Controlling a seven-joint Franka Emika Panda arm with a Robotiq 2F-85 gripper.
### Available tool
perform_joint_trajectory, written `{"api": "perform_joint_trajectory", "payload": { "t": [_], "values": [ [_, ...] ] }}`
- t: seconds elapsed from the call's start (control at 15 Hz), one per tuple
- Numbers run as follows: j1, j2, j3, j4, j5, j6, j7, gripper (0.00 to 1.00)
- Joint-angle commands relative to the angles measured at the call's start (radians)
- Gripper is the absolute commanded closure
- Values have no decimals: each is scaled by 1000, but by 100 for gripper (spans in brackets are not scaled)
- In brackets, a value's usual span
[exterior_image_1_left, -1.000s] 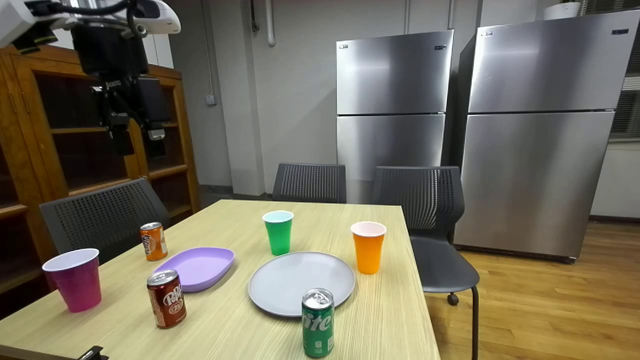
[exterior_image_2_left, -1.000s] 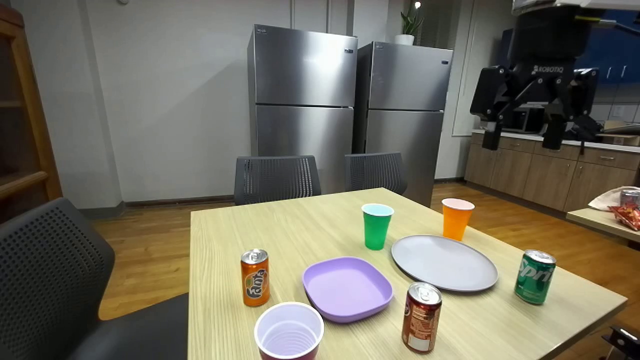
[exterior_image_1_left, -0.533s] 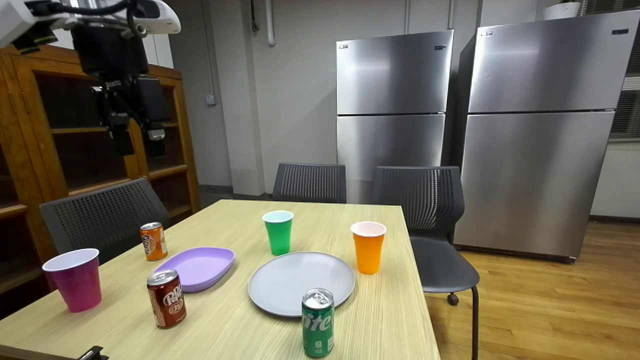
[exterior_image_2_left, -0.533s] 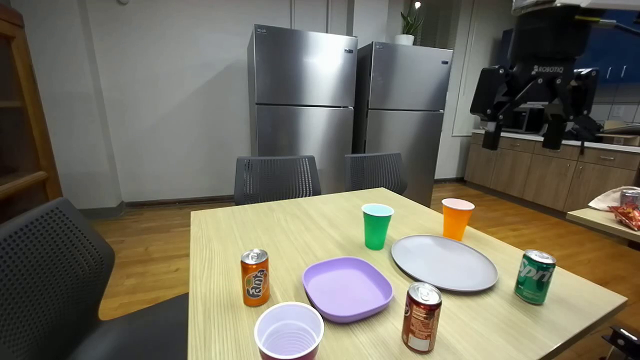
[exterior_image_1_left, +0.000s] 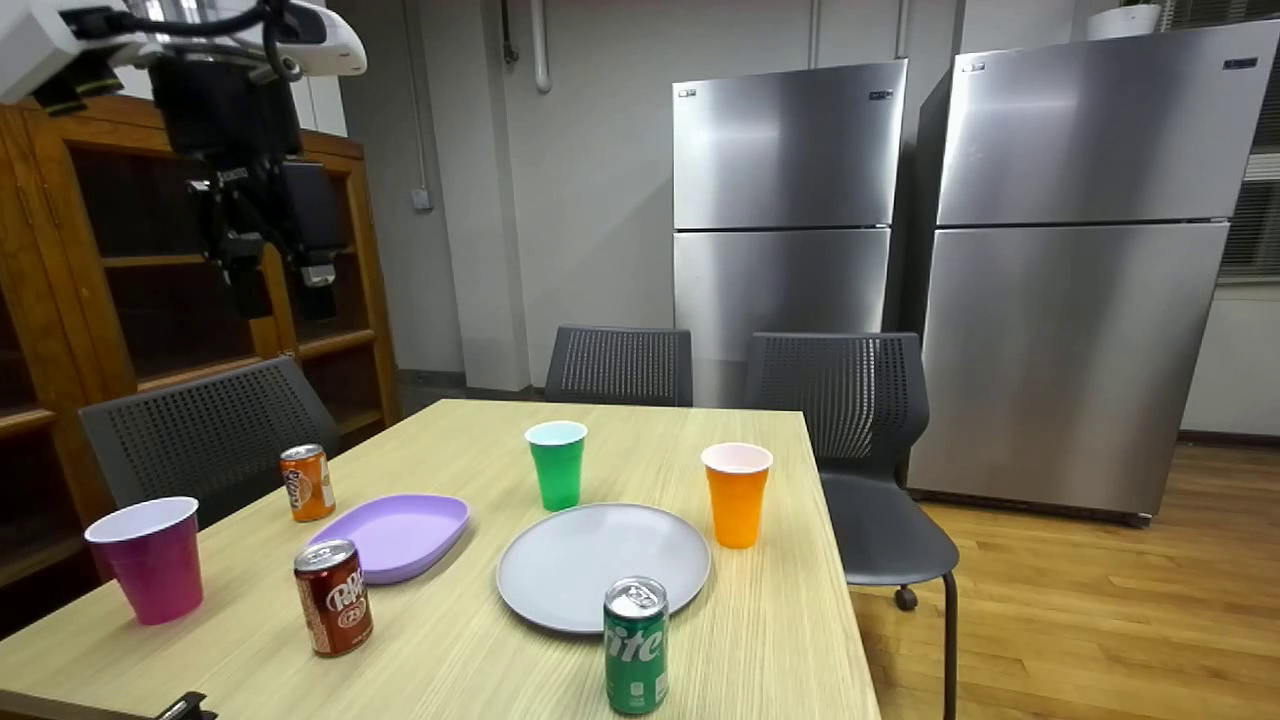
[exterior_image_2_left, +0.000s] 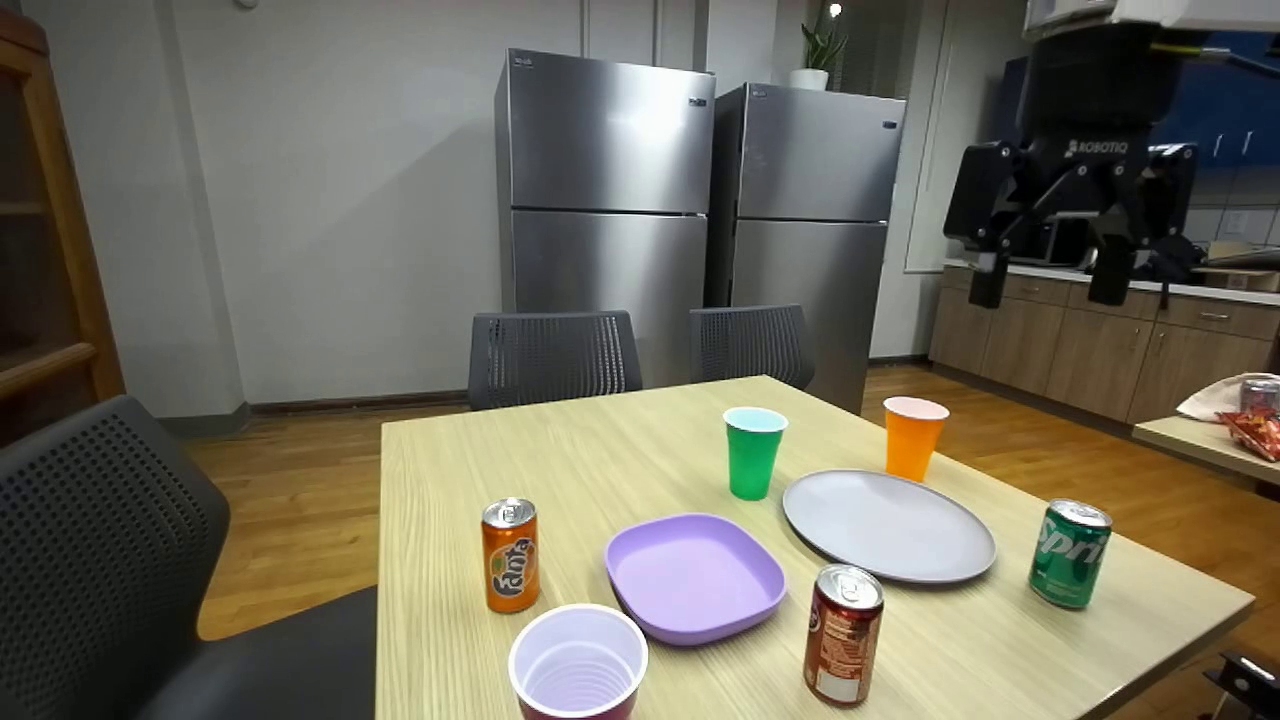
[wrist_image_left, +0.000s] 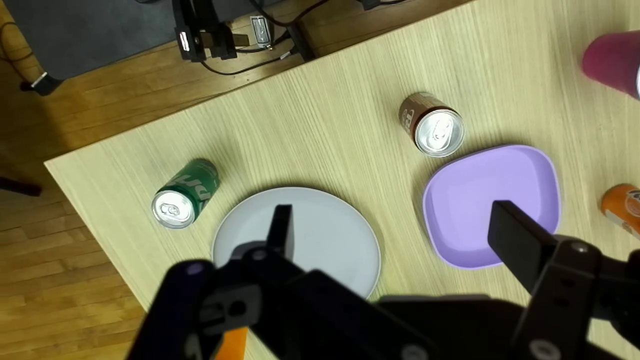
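My gripper (exterior_image_2_left: 1048, 288) hangs high above the table with its jaws spread wide and nothing between them. In the wrist view, one finger (wrist_image_left: 281, 227) overlaps the grey plate (wrist_image_left: 325, 230) and the other overlaps the purple dish (wrist_image_left: 492, 195). Upright on the table stand a Dr Pepper can (exterior_image_1_left: 334, 600), a Sprite can (exterior_image_1_left: 636, 648) and a Fanta can (exterior_image_2_left: 510, 560). A green cup (exterior_image_1_left: 557, 468), an orange cup (exterior_image_1_left: 737, 500) and a magenta cup (exterior_image_1_left: 155, 565) are upright too. The wrist view hides the green cup and most of the orange cup.
The wooden table (exterior_image_2_left: 480, 450) has chairs around it, among them a dark chair (exterior_image_2_left: 100, 540) at its side. Two steel refrigerators (exterior_image_1_left: 785, 150) and a glass-door cabinet (exterior_image_1_left: 160, 250) stand behind. A side table (exterior_image_2_left: 1190, 445) bears a red snack bag (exterior_image_2_left: 1250, 432).
My gripper has sunk slightly over the last half second, still spread wide. The cans, cups, plate and dish have stayed in place.
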Motion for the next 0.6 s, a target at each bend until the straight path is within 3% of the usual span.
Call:
{"api": "perform_joint_trajectory", "payload": {
  "t": [0.0,0.53],
  "values": [
    [-15,41,-7,-27,-37,22,-35,0],
    [5,209,-24,-19,-50,121,-83,0]
  ]
}}
